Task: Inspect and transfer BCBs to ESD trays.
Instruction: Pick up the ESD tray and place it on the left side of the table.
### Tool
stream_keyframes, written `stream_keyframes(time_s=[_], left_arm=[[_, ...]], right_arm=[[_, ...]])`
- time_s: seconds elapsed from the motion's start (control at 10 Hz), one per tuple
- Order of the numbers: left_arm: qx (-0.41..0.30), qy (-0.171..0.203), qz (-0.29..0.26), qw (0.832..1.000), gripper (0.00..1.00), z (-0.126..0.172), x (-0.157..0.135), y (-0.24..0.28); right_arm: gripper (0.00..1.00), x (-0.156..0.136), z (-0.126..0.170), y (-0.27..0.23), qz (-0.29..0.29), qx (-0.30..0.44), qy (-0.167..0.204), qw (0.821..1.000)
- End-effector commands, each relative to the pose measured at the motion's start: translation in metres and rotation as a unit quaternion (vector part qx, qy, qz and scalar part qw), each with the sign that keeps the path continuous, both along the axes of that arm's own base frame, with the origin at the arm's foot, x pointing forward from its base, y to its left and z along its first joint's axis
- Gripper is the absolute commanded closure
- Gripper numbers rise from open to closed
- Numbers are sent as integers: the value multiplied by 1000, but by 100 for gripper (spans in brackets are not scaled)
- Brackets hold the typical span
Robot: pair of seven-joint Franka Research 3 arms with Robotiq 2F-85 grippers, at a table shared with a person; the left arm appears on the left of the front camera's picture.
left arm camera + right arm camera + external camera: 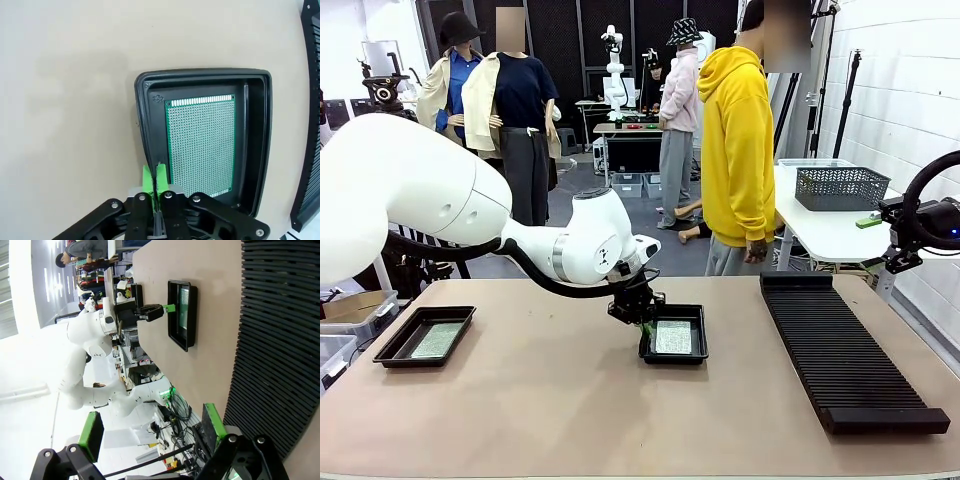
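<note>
A black ESD tray (672, 358) sits mid-table with a green BCB (673, 337) flat on its floor. My left gripper (638, 315) is down at that tray's left side. Its wrist view has the green pads pressed together on the rim of the tray (200, 75), beside the board (200, 145), so the left gripper (154, 177) is shut on the rim. A second ESD tray (395, 350) at the table's left holds another BCB (437, 340). My right gripper (152, 427) stands open and empty, high off the table's right end, looking at the middle tray (180, 342).
A long black ribbed rack (850, 360) lies along the right side of the table. A person in a yellow hoodie (735, 150) stands at the far edge. A grey wire basket (840, 187) rests on a white table behind.
</note>
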State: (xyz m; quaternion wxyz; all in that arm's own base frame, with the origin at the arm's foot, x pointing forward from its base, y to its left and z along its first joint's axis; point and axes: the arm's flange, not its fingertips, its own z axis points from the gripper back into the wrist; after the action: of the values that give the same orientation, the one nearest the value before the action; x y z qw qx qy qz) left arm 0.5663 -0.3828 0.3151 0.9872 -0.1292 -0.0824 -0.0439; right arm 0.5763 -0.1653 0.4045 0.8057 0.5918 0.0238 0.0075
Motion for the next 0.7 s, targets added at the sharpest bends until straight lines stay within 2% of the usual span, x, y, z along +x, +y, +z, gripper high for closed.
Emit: stream_keyframes(time_s=[0.0,0.4,0.6], left_arm=[[-2,-7,0,1000,100,1,1,0],[0,0,0,1000,100,0,0,0],[-8,-3,21,1000,100,7,1,27]], right_arm=[[0,-1,0,1,-3,-2,-4,1000],[0,-1,0,1,-3,-2,-4,1000],[0,-1,0,1,-3,-2,-4,1000]])
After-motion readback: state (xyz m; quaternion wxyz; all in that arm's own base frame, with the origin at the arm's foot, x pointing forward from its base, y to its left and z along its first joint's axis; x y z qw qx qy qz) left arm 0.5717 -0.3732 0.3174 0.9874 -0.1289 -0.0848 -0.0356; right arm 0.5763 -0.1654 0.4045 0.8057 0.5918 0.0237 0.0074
